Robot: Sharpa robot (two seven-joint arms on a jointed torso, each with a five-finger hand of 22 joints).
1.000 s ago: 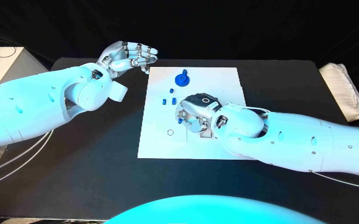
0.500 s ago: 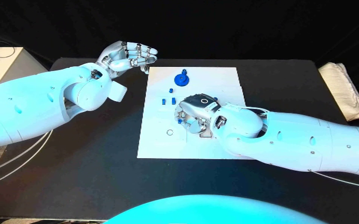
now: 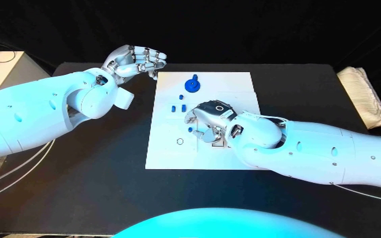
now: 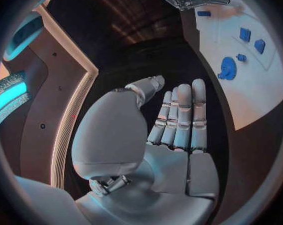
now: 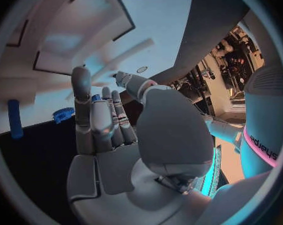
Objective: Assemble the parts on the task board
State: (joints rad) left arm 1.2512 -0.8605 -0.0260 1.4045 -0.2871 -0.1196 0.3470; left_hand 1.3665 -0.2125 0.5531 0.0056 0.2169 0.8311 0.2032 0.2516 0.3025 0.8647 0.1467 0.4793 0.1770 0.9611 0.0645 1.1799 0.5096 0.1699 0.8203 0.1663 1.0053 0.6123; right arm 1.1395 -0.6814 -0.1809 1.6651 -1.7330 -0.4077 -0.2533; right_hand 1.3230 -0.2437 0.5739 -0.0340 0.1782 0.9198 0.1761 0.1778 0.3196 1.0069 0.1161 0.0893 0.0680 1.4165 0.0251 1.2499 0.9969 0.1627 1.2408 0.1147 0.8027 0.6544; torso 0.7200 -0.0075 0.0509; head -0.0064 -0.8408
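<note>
Black cloth covers the table [image 3: 95, 183] under us, with darkness behind it. On its middle lies the white task board [image 3: 170, 155], a long plate running away from our body.

Our right arm [image 3: 317, 152] reaches in low across the near half of the board. Our right hand [image 3: 208, 121] sits over the board's middle with its fingers [image 5: 94, 120] curled down toward the surface. In the right wrist view a small blue piece [image 5: 96, 98] shows at the fingertips, but we cannot tell whether it is pinched or only lies beyond them.

Our left arm [image 3: 55, 106] comes in higher, and our left hand [image 3: 135, 61] hangs beside the board's far left corner, off the plate. Its fingers [image 4: 182, 117] are side by side and bent in over the palm, with nothing between them.

A round blue part [image 3: 193, 85] with a short post standing up from it sits on the far end of the board. Between it and our right hand lie three small blue parts [image 3: 178, 106], close together. Nearer still, a tiny blue part [image 3: 190, 129] rests close to the right hand's fingers, with a small dark ring [image 3: 181, 140] marked on the plate near it
</note>
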